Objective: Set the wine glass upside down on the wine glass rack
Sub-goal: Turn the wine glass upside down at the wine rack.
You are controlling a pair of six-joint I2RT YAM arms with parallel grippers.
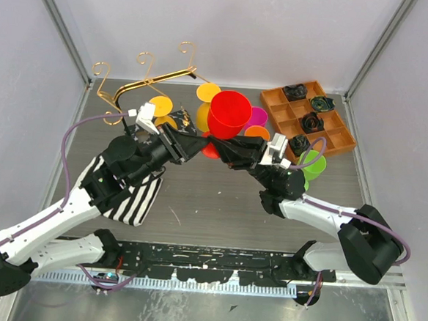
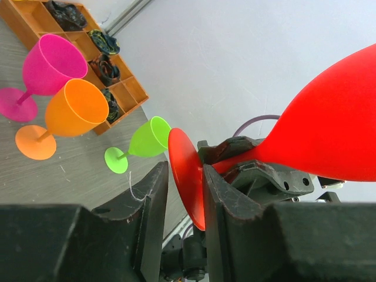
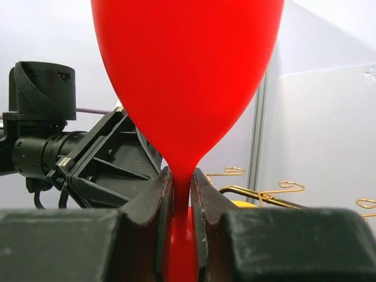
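Observation:
A red wine glass [image 1: 230, 114] is held upright above the table's middle, between my two grippers. My right gripper [image 1: 221, 149] is shut on its stem just under the bowl, as the right wrist view shows [image 3: 182, 188]. My left gripper [image 2: 185, 188] straddles the glass's round foot [image 2: 183, 170]; the foot rests against one finger, with a gap to the other. The gold wine glass rack [image 1: 157, 81] stands at the back left, and its hooks also show in the right wrist view [image 3: 282, 191]. A black-and-white striped cloth lies partly under my left arm.
Other plastic glasses stand behind the grippers: magenta [image 2: 50, 64], orange [image 2: 73, 108] and green [image 2: 147, 138]; yellow ones hang upside down from the rack. An orange compartment tray [image 1: 326, 135] with dark items sits at the back right. Enclosure walls ring the table.

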